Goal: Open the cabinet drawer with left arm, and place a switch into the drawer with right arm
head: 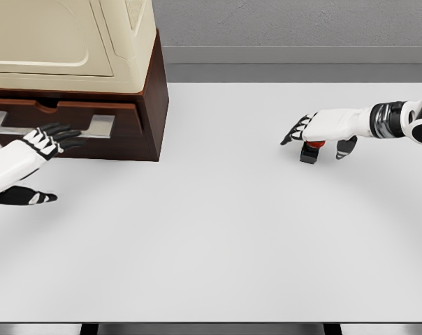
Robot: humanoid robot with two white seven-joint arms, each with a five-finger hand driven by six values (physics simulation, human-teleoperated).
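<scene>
White table (218, 244) fills most of what we see. Our left hand (52, 139) reaches to the drawer (64, 115) of the cabinet (151, 91) at far left, fingers spread against the silver handle (99, 125); whether they grip it we cannot tell. Well apart, our right hand (323, 132) hovers with fingers splayed over the switch (311, 151), which sits on the table.

Dark wooden cabinet (154, 105), matt table (232, 244)
</scene>
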